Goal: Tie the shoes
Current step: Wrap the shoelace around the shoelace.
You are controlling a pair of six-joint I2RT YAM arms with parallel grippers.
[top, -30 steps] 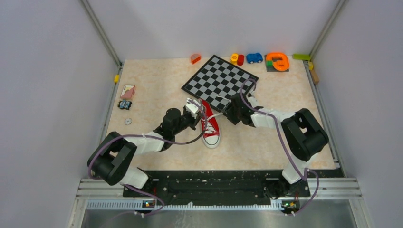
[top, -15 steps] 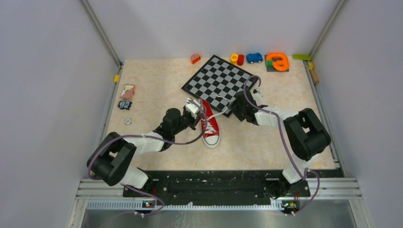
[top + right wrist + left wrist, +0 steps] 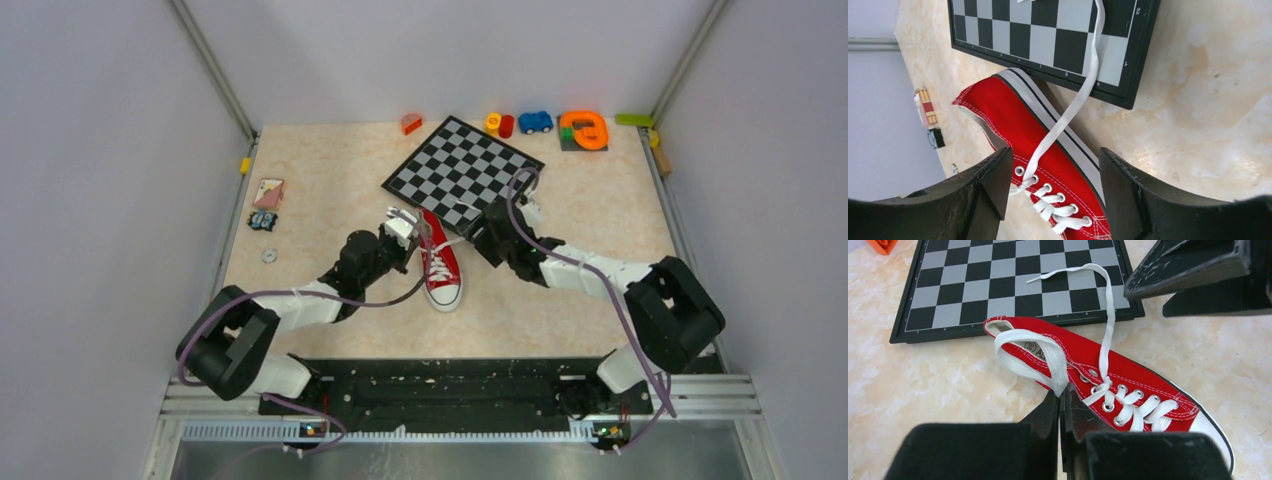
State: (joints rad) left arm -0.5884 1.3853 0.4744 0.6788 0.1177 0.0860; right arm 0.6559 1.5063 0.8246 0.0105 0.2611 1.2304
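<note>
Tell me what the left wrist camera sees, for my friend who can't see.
The left gripper pinches a loop of white lace over a red shoe. The other lace end lies on a chessboard behind it.

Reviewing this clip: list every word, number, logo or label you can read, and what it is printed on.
Nothing can be quoted with certainty.
Insole print inside the shoe: a round mark and some letters, partly hidden by the lace; not readable.
Chessboard rim: tiny edge marks, too small to read.
Packet at the table's left: printing blurred.
</note>
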